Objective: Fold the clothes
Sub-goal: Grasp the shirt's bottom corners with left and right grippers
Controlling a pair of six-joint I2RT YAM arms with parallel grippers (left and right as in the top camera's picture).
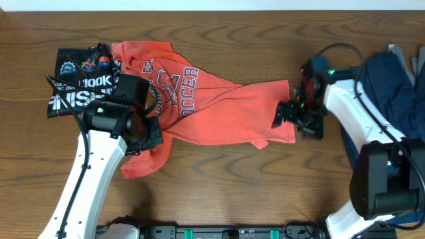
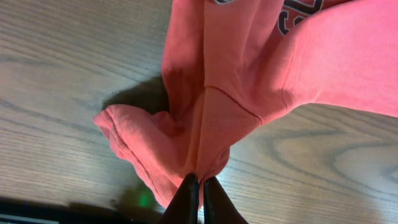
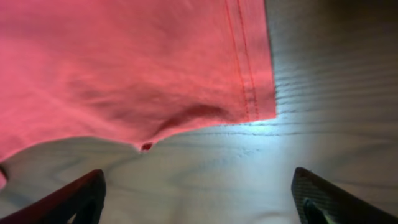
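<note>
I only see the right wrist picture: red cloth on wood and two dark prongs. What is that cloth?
Observer: An orange-red T-shirt with navy lettering, lying across the table.
Operator: Is the other arm doing anything?
Observer: Yes. The left gripper is shut on the T-shirt near a sleeve.
Operator: Any other clothes around?
Observer: A navy garment lies at the table's right edge, and a black printed garment lies at the left, beside the T-shirt.
</note>
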